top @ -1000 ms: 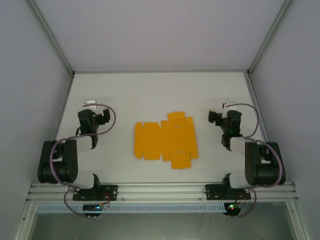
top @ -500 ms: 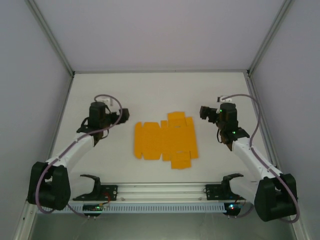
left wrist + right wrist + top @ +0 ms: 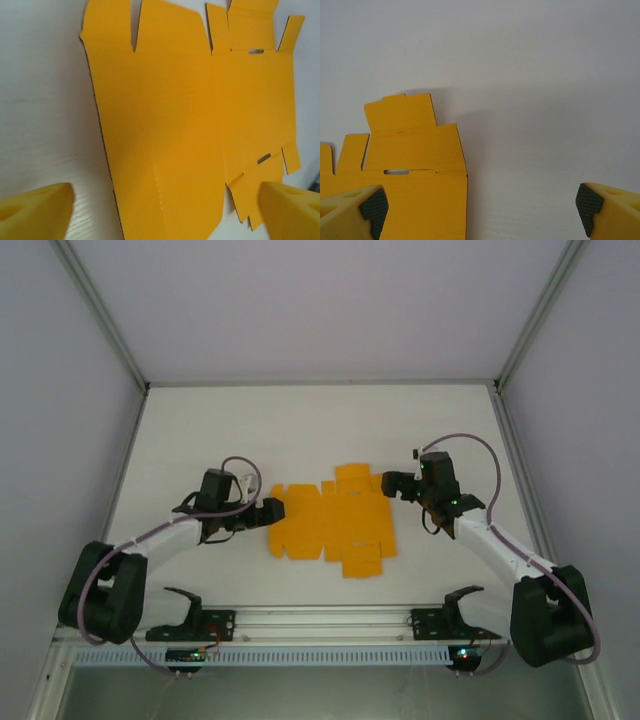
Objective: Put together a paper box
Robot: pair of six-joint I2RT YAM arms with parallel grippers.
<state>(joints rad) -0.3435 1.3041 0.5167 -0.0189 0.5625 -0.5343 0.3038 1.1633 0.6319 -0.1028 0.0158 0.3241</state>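
Simply flat, plain orange paper box (image 3: pixel 330 522)

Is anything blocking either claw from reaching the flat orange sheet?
Nothing visible does. The paper box lies flat on the table; the left claw sits open at its left edge and the right claw open at its right edge, with no object between.
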